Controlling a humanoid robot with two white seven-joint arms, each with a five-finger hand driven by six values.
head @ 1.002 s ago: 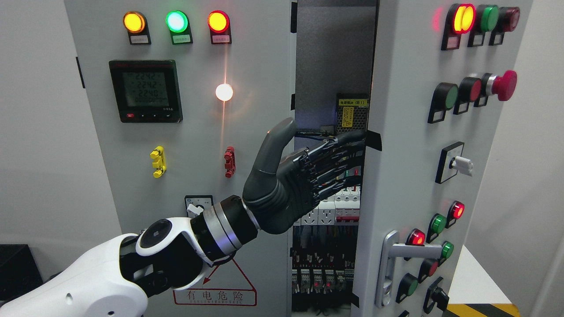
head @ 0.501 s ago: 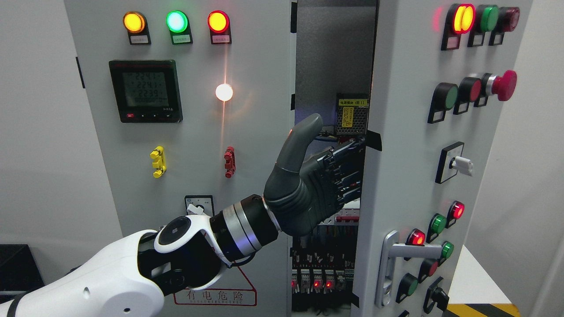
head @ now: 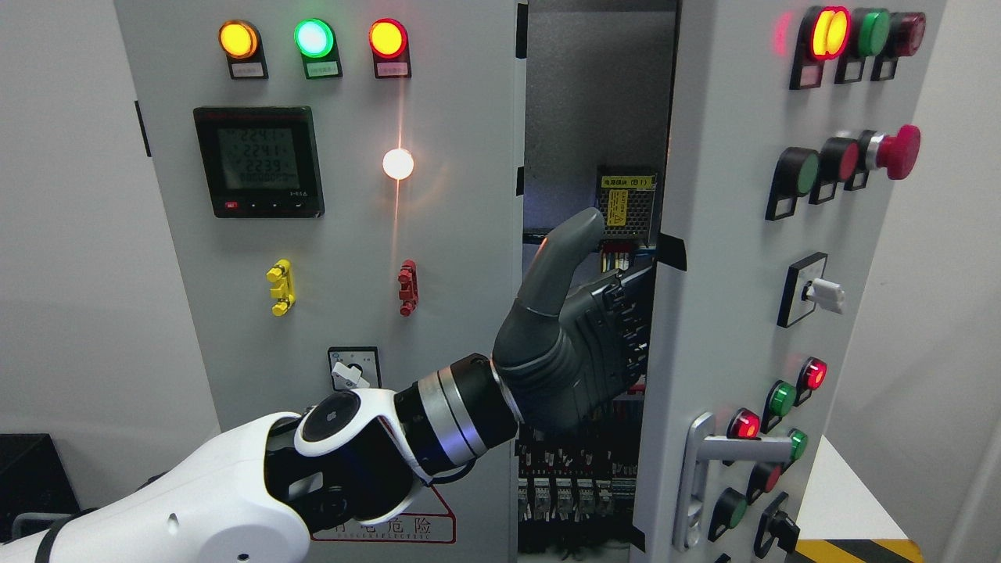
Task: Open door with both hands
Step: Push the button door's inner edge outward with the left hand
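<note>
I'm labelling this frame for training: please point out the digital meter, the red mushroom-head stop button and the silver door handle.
Black digital meter [head: 259,161]: head view, on its lit screen.
Red mushroom-head stop button [head: 902,151]: head view, on its red cap.
Silver lever door handle [head: 743,448]: head view, on the horizontal lever.

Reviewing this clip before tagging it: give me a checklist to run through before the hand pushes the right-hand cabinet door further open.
1. Left hand at the inner edge of the right door: ok.
2. Fingers reach behind the door edge: ok, tips hidden.
3. Firm contact with the door: cannot tell.
4. Thumb clear of the wiring inside: cannot tell.
5. Door ajar: ok.
6. Right hand in view: not ok.
</note>
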